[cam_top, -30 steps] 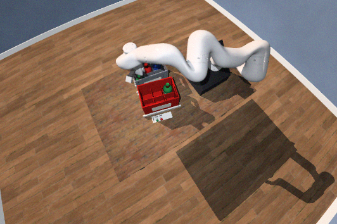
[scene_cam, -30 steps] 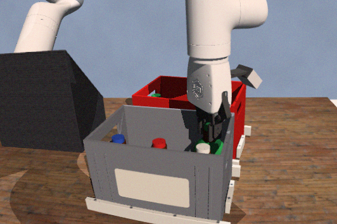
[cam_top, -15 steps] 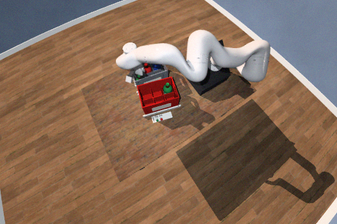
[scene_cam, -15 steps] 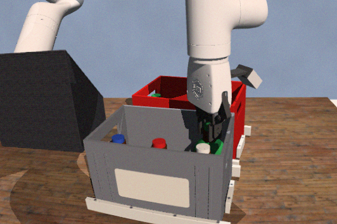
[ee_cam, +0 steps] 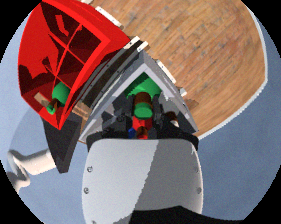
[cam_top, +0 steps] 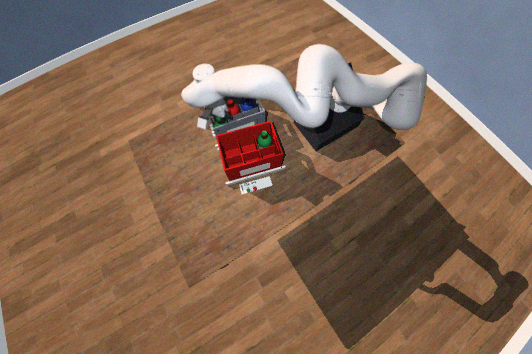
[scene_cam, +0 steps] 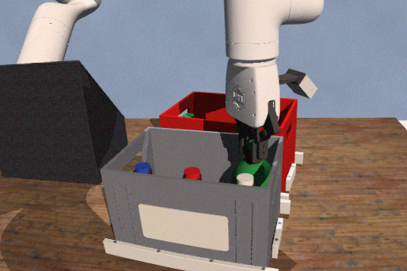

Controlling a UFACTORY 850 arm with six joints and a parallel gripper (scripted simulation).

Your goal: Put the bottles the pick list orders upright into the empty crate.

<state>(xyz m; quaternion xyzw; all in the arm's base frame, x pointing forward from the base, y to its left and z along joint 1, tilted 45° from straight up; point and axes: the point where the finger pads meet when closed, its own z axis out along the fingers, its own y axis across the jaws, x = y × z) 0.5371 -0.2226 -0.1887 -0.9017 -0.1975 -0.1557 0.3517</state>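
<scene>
My gripper [scene_cam: 251, 152] [ee_cam: 142, 102] is shut on the neck of a green-labelled bottle [scene_cam: 253, 171] [ee_cam: 147, 86], whose body is still inside the grey crate [cam_top: 259, 118] [scene_cam: 122, 198] at its corner near the red crate. Also in the grey crate are a red bottle [cam_top: 233, 108] [scene_cam: 192, 174], a blue bottle [cam_top: 247, 105] [scene_cam: 142, 168] and a white-capped bottle [scene_cam: 245, 180]. The red crate [cam_top: 231, 172] [scene_cam: 289, 152] holds one upright green bottle [cam_top: 265, 140] [ee_cam: 60, 93] in a corner compartment. The pick list [cam_top: 263, 184] shows a green and a red mark; its counts are too small to read.
White strips [cam_top: 256, 175] [scene_cam: 191, 259] lie along the crates' outer sides. The dark robot base [cam_top: 330, 130] [scene_cam: 42, 125] stands beside the crates. The crate walls rise close around the gripper. The two crates stand close together.
</scene>
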